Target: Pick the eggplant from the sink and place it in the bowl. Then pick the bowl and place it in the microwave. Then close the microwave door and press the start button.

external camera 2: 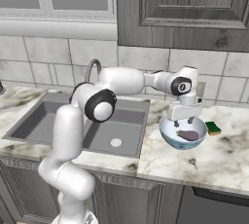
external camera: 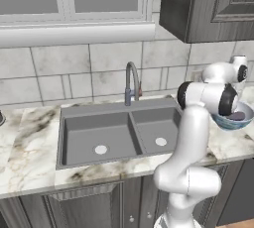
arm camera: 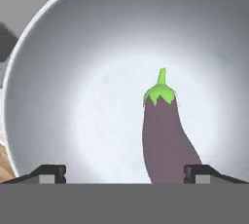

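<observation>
The pincer [arm camera: 124,172] stands wide open, holding nothing, just above the bowl [external camera 2: 171,139]. The eggplant [arm camera: 165,135] lies loose on the bowl's floor directly below, its long axis running away from the pincer, stem far. The next grasp is the rim, off to one side on the surface [external camera 2: 228,155].

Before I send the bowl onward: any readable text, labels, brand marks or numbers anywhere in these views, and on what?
No readable text in any view.
bowl: blue pattern outside, no lettering.
eggplant: plain skin, no sticker or mark.
sink and faucet: no brand mark.
green sponge: no print.
cabinets: bare panels, no labels.
</observation>
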